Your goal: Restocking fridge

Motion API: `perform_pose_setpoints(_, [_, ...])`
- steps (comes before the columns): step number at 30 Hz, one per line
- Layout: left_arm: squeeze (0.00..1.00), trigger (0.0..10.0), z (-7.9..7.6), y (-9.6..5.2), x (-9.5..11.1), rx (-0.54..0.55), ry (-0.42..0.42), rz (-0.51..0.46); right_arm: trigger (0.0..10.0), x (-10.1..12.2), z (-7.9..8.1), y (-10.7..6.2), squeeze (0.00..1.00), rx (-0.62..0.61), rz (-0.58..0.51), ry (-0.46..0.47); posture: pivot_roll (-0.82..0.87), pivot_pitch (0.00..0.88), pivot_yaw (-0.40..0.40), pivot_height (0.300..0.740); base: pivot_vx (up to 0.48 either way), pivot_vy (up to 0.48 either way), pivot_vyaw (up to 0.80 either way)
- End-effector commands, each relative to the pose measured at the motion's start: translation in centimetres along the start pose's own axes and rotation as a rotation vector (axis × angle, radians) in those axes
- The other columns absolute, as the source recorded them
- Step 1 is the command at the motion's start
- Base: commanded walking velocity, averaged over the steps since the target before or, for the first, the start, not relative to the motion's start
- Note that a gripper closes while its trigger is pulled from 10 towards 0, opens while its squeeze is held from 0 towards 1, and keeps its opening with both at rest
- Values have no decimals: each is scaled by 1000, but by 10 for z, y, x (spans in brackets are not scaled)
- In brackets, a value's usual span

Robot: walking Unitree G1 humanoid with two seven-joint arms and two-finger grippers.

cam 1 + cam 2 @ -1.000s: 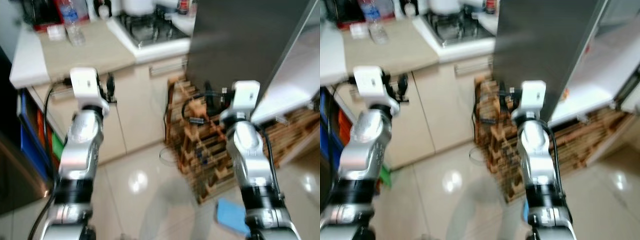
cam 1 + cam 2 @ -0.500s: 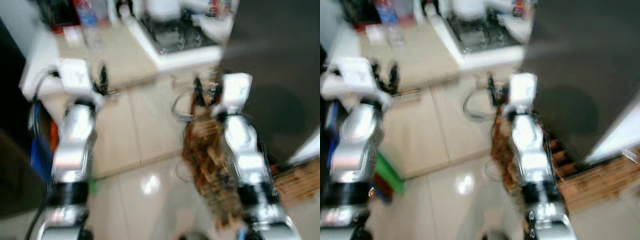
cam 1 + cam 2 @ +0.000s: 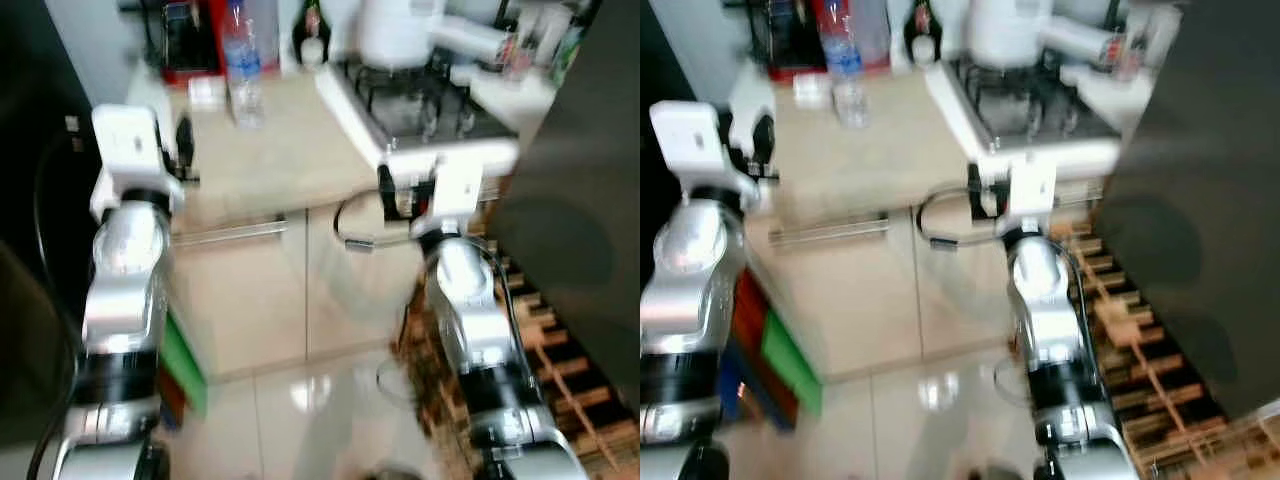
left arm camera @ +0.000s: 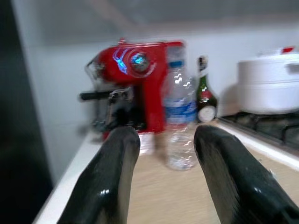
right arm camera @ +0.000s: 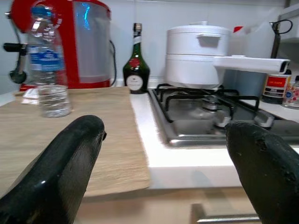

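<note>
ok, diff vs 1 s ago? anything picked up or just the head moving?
Mostly camera motion: the view swung off the fridge and wooden rack toward the counter, so the water bottle and stove now sit nearer the middle. Nothing was taken hold of or let go. The left end effector and right end effector stay raised, open and empty, as before.

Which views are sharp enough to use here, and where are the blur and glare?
Both eye views are motion-blurred, with ceiling-light glare on the floor tiles. The left wrist view is soft: the red coffee machine and the water bottle are smeared. The right wrist view is sharpest, with the green bottle and the white pot crisp beyond the open right gripper.
</note>
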State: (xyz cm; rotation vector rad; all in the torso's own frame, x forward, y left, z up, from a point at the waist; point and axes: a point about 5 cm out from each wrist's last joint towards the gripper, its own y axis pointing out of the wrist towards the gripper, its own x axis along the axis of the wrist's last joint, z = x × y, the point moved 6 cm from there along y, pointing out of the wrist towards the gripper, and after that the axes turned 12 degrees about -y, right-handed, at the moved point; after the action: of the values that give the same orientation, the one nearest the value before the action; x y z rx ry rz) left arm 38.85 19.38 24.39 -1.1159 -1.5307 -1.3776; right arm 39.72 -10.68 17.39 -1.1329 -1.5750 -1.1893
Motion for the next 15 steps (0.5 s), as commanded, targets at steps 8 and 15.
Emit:
perform_pose_setpoints(8, [0, 10000, -13, 2, 1, -47, -11, 2, 10000, 0, -4, 3, 0, -8, -2, -6, -59, 0, 19, 732, 480, 0, -488])
perform_pose_setpoints(15, [0, 10000, -17, 29, 23, -110, 33, -50, 10000, 6, -18, 3, 0, -49, -40, 11, -64, 0, 13, 732, 480, 0, -220])
